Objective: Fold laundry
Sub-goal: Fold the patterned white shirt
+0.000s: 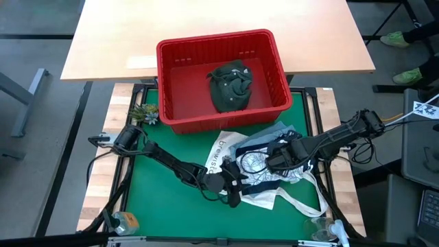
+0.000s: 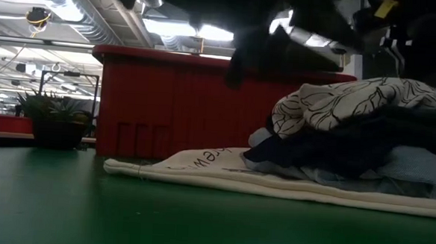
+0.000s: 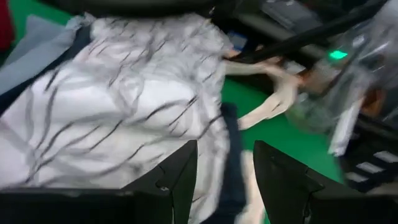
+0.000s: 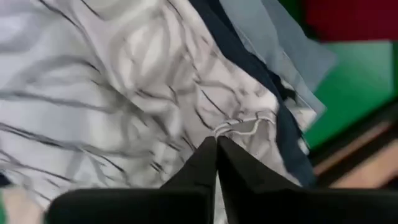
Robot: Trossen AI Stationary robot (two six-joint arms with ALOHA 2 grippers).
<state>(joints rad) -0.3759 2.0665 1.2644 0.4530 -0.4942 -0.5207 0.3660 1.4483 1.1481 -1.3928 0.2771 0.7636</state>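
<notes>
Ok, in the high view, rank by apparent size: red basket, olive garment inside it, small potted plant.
1. Red basket, clearly largest.
2. Olive garment, bunched on the basket floor.
3. Potted plant, smallest, at the basket's left corner.

Soft printed cloth garment (image 1: pixel 257 165), slotted glossy plastic basket (image 1: pixel 221 77), matt green table mat (image 1: pixel 164 199).

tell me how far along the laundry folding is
Nothing looks folded yet. The garments lie in a crumpled pile on the green mat, and a dark olive garment sits in the red basket. In hand: the right tool is shut on the white leaf-print garment; the left tool is open beside it. All folding remains.
</notes>
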